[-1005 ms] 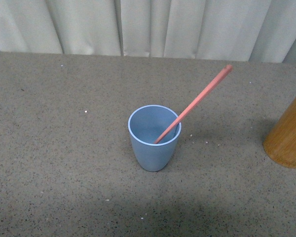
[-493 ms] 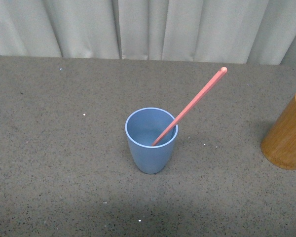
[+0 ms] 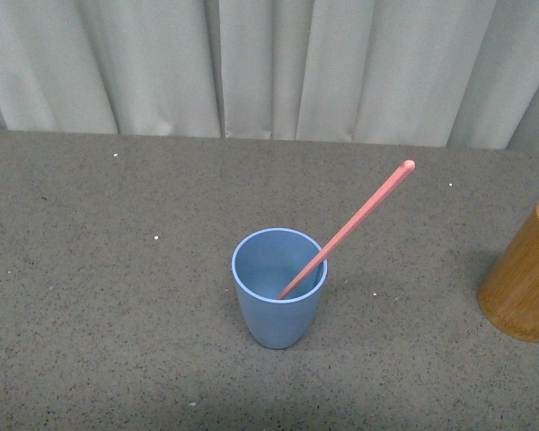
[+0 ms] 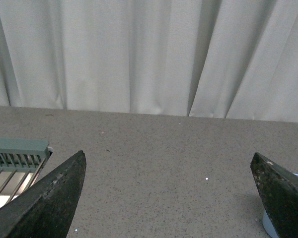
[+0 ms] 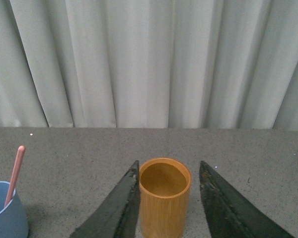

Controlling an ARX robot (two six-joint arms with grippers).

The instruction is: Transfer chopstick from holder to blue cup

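The blue cup (image 3: 278,287) stands upright at the table's middle. One salmon-pink chopstick (image 3: 350,224) leans in it, knob end up and to the right. The orange-brown holder (image 3: 524,274) stands at the right edge of the front view, cut off by the frame. In the right wrist view the holder (image 5: 164,201) looks empty and sits between the open fingers of my right gripper (image 5: 169,171); I cannot tell if they touch it. The cup (image 5: 5,213) and chopstick (image 5: 15,173) show at that view's left. My left gripper (image 4: 169,161) is open and empty over bare table, the cup's rim (image 4: 268,225) by one finger.
A grey-brown speckled table (image 3: 117,314) runs back to a pale curtain (image 3: 269,63). A pale green slatted rack (image 4: 15,158) shows at the edge of the left wrist view. Neither arm shows in the front view.
In the front view the whole scene has shifted downward in the frame, with more curtain showing. The cup, chopstick and holder keep their places relative to each other.
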